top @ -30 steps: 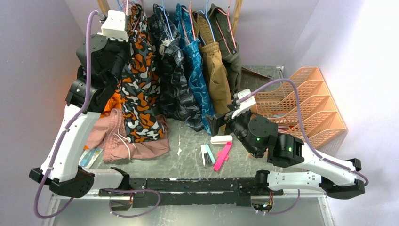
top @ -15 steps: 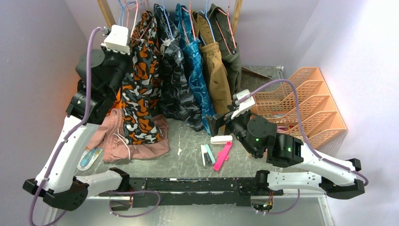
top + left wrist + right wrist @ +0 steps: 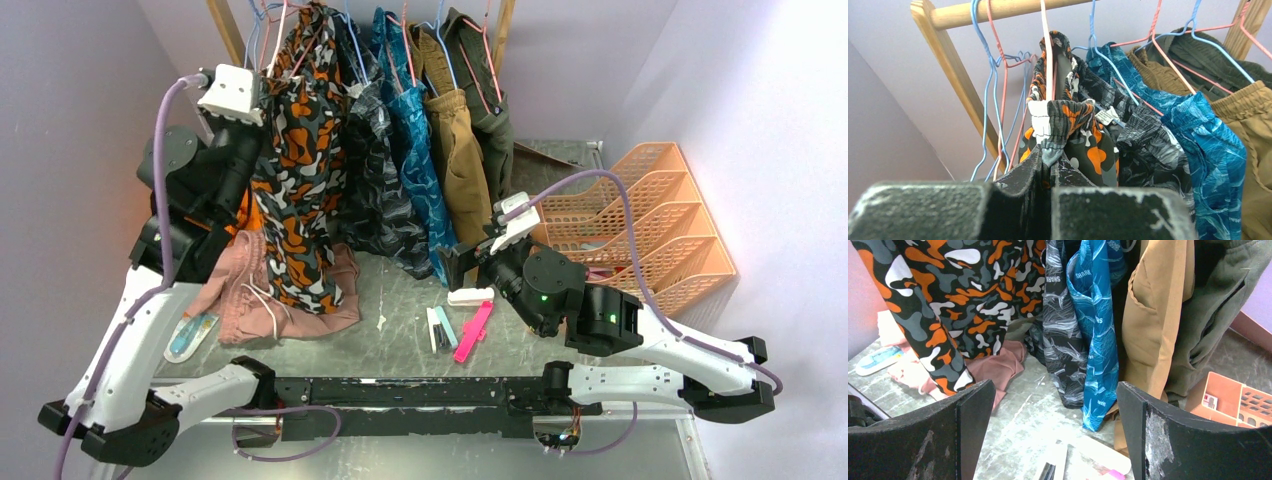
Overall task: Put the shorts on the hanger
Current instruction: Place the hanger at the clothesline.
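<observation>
The orange, black, white and grey camouflage shorts [image 3: 300,170] hang at the left end of the rack, hem just above the table. My left gripper [image 3: 258,128] is shut on their waistband, and the left wrist view shows the fabric pinched between the jaws [image 3: 1053,160]. A pale pink wire of the hanger [image 3: 1046,50] runs down from the wooden rail into the waistband of the shorts [image 3: 1073,125]. My right gripper [image 3: 450,265] is open and empty, well above the table. In the right wrist view it [image 3: 1054,385] faces the shorts [image 3: 948,290].
The wooden rail [image 3: 998,10] carries light-blue hangers [image 3: 983,75], grey-black camo shorts [image 3: 370,180], blue shorts [image 3: 415,170], tan shorts [image 3: 460,160] and olive shorts [image 3: 490,100]. Pink shorts [image 3: 260,295] lie on the table. An orange file rack [image 3: 650,220] stands right. Small clips [image 3: 472,332] lie mid-front.
My left gripper has moved only a little, and the camouflage shorts hang about as before. The right arm has not moved.
</observation>
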